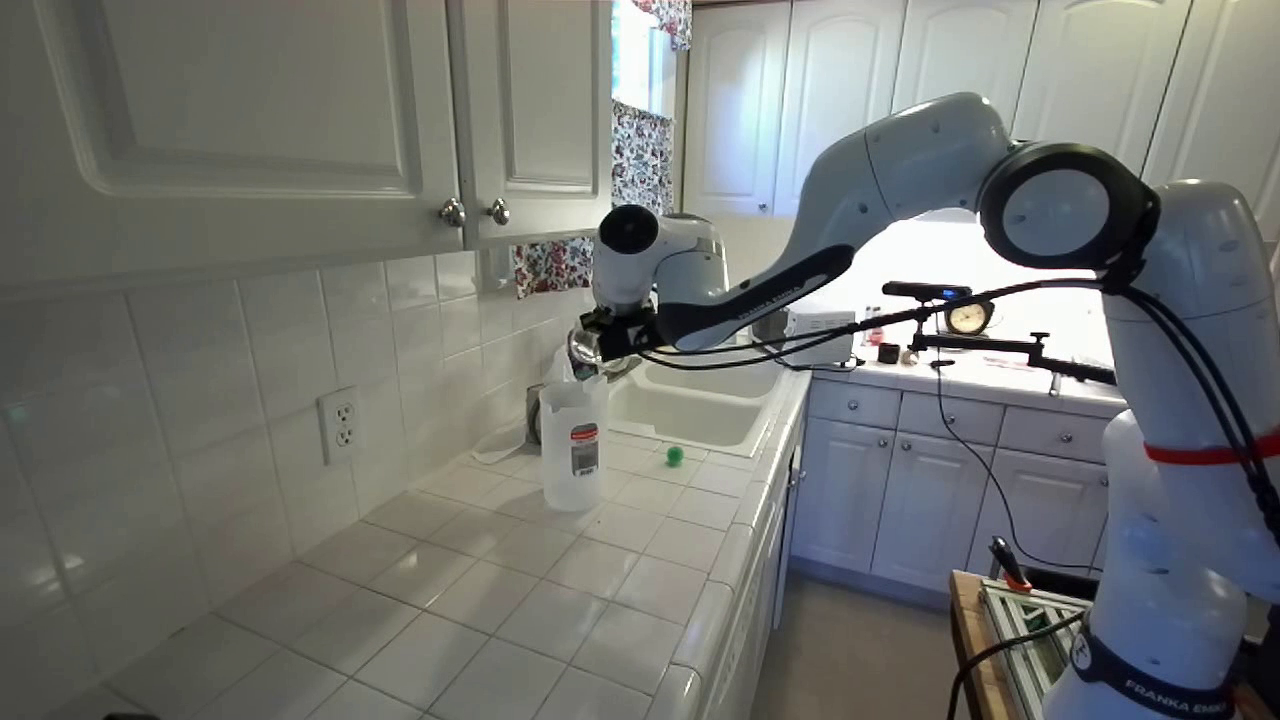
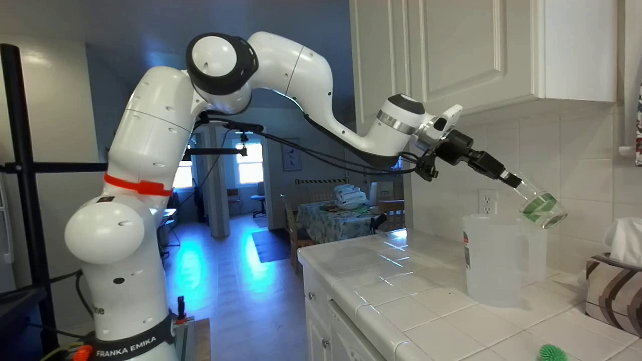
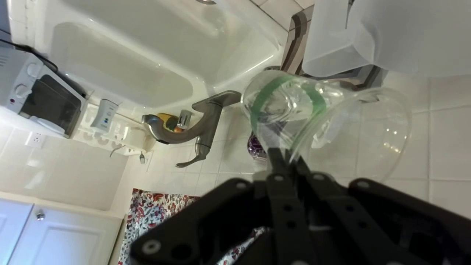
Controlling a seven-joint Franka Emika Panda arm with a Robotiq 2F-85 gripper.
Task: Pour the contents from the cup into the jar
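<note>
The cup (image 2: 542, 206) is clear glass with a green band. My gripper (image 2: 512, 179) is shut on its rim. The cup is tilted in an exterior view, with its base low and away from the gripper. In the wrist view the cup (image 3: 285, 99) lies past the fingertips (image 3: 289, 156), its mouth facing right. Whether it holds anything is hard to tell. The jar (image 1: 572, 470) stands upright on the counter, whitish with a red label. It also shows in an exterior view (image 2: 494, 263) and at the wrist view's upper right (image 3: 423, 36). The cup is close to the jar's top, on its handle side.
A green spiky ball (image 1: 675, 456) lies on the counter near the sink (image 1: 690, 405). A tissue box (image 2: 614, 296) stands beside the jar. The faucet (image 3: 206, 125) rises behind the sink. Wall cabinets (image 2: 476, 55) hang above the counter, and a tiled wall runs behind it.
</note>
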